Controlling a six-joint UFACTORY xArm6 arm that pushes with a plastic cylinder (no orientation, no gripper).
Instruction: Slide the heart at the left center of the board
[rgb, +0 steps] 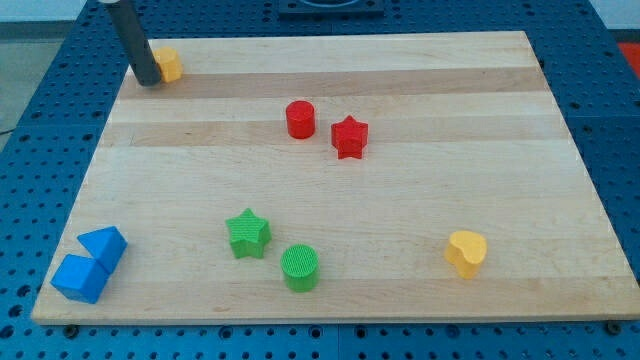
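A yellow heart block (466, 252) lies on a pale wooden surface (420, 80), low at the view's right and well away from the surface's left side. It lies flat with nothing touching it. The closest neighbour is a green cylinder (299, 267) to the view's left of it, and just beside that, slightly higher, sits a green star (248, 233). Farther up, around the middle of the surface, a red cylinder (300, 119) and a red star (349, 137) sit near each other without touching. In the bottom left corner, two blue blocks press together: a blue cube (80, 278) and, just above it, a blue wedge-like block (105, 246) whose exact shape is hard to make out. In the top left corner, a second yellow block (168, 64) is partly hidden, but its shape looks hexagonal. My tip (147, 82), the end of a straight dark rod, rests against that block's left side, far from the heart. There are no fingers on this rod, so it holds nothing. In count: two yellow, two green, two red and two blue blocks, eight in all. The surface is made of light planks with visible grain and sits on a blue perforated base (40, 100) that frames it on every side.
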